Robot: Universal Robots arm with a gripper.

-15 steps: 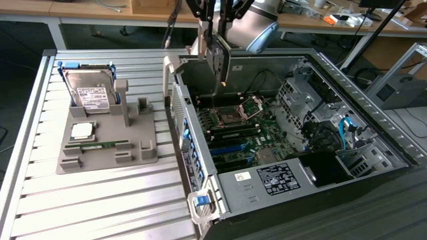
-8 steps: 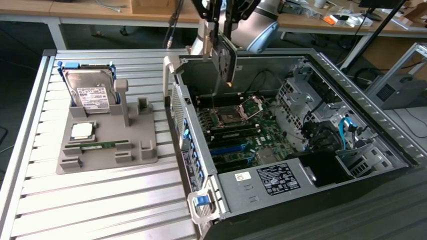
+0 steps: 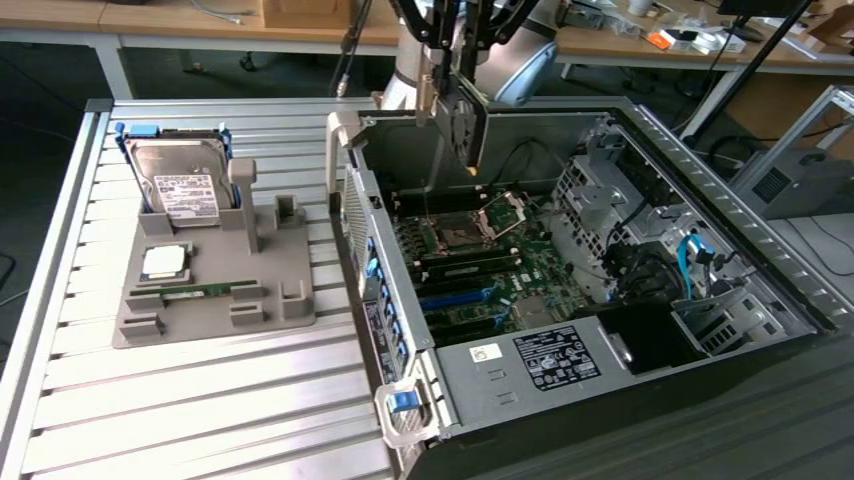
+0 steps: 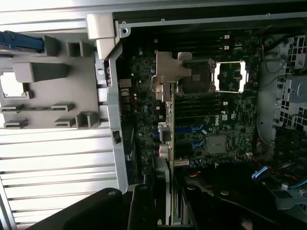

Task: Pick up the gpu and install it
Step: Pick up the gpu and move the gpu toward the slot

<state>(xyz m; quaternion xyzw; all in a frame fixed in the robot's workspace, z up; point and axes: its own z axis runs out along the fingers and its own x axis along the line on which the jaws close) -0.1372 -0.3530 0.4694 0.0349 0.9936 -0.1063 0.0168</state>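
Note:
The gpu (image 3: pixel 466 125) hangs on edge, a dark card above the open computer case (image 3: pixel 400 300), over the motherboard (image 3: pixel 527 265). My gripper (image 3: pixel 447 98) is shut on its upper part, well above the board. In the wrist view the gpu (image 4: pixel 171 129) appears edge-on, its silver end bracket (image 4: pixel 165 74) pointing away from my gripper (image 4: pixel 165 213). The card sits over the motherboard's blue slots (image 4: pixel 189 129) without touching them. Dark fingers (image 4: pixel 140 206) flank the card's near end.
A grey holder (image 3: pixel 274 305) on the slatted table at the exterior view's left carries a silver hard drive (image 3: pixel 180 185), a processor (image 3: pixel 167 262) and a green memory stick (image 3: pixel 200 292). The case's drive cage and cables (image 3: pixel 654 255) crowd the exterior view's right.

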